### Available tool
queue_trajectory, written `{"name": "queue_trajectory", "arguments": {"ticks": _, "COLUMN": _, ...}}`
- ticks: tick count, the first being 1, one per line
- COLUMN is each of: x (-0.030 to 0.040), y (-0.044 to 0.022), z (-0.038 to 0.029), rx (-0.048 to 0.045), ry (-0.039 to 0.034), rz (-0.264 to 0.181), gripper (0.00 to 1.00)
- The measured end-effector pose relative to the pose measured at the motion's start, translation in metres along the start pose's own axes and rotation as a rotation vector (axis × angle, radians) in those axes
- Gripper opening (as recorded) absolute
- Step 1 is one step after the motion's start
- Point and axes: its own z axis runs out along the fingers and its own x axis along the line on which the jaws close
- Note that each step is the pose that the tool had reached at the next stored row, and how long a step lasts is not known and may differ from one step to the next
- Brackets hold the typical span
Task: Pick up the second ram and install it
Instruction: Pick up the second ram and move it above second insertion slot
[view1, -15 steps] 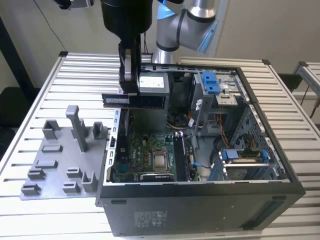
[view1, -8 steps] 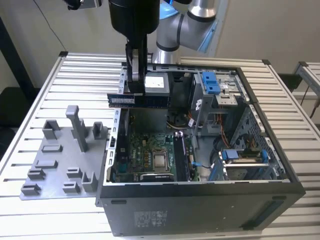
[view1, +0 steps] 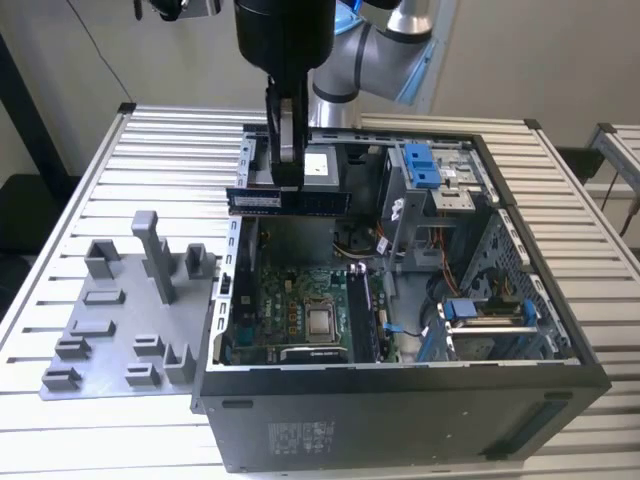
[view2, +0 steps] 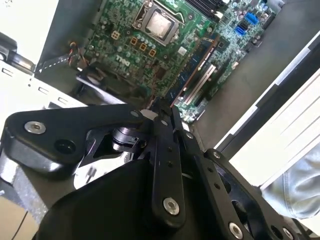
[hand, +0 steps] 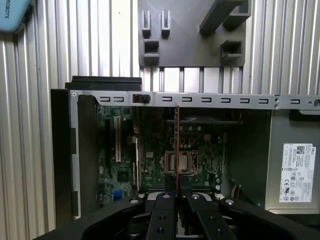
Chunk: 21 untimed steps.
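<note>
The second ram (view1: 320, 201) is a long, dark, flat stick hanging level above the open computer case (view1: 400, 410), near its back left corner in the exterior view. My gripper (view1: 287, 182) is shut on the stick's upper edge near its middle. In the first wrist view the ram (hand: 177, 150) shows edge-on as a thin line running out from between the black fingers (hand: 164, 207), over the green motherboard (hand: 200, 150). The black upright memory slots (view1: 360, 315) stand just to the exterior view's right of the processor socket (view1: 322, 322), well below the held stick.
A light-grey holder plate (view1: 120, 320) with upright blocks lies on the slatted table at the exterior view's left of the case. Inside the case are a drive cage with blue latches (view1: 422, 165), cables (view1: 440, 270) and a silver power supply (hand: 295, 170).
</note>
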Motion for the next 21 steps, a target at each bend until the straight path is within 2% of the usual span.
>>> {"name": "queue_trajectory", "arguments": {"ticks": 21, "x": -0.0001, "y": -0.0262, "z": 0.0008, "rx": 0.0000, "ry": 0.0000, "rz": 0.000, "gripper": 0.14}}
